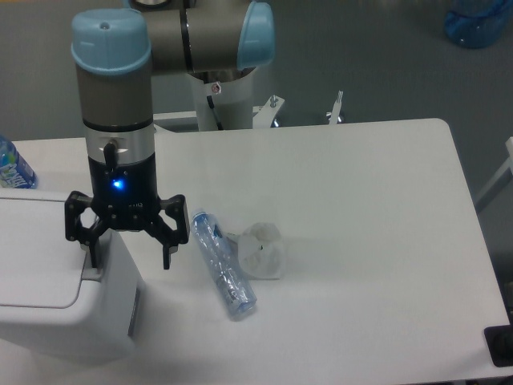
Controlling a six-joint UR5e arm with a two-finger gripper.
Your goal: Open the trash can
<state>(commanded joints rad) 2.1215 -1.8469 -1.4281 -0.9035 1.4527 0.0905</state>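
Observation:
The trash can (48,313) is a large white boxy bin at the lower left, its flat lid (36,249) lying down on it. A grey latch strip (91,271) runs along its right rim. My gripper (131,258) hangs open above the bin's right edge, pointing down. Its left fingertip (94,258) is over the latch strip; whether it touches I cannot tell. The right finger is beyond the bin's side, over the table. Nothing sits between the fingers.
A crushed clear plastic bottle (222,265) lies on the white table (361,208) right of the gripper. A crumpled white wad (263,250) sits beside it. Another bottle (12,164) shows at the far left edge.

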